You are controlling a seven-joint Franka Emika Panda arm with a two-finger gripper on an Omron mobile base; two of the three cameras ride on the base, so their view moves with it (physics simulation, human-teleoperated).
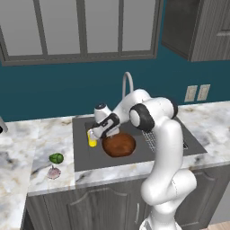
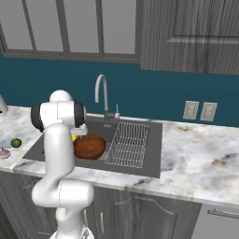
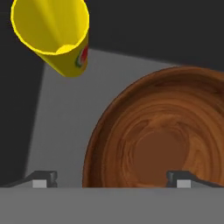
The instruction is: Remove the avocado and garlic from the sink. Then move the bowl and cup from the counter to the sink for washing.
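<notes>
The yellow cup (image 3: 52, 33) stands upright on the floor of the dark-grey sink (image 3: 61, 127), just beside the brown wood-like bowl (image 3: 162, 135). In the hand view my gripper (image 3: 111, 177) is open, its fingertips (image 3: 43, 177) spread over the bowl's near rim and holding nothing. From the left base view, the gripper (image 1: 97, 133) hangs over the cup (image 1: 92, 139) and bowl (image 1: 119, 144) inside the sink (image 1: 85, 159). The avocado (image 1: 56, 158) and garlic (image 1: 54, 173) lie on the counter left of the sink. The bowl (image 2: 89, 146) and avocado (image 2: 16, 143) also show from the right.
A curved steel faucet (image 2: 101, 93) rises behind the sink. A wire rack (image 2: 128, 144) fills the basin's right half. Marble counter (image 2: 200, 154) runs to both sides, with wall outlets (image 2: 198, 111) at the back right and cabinets above.
</notes>
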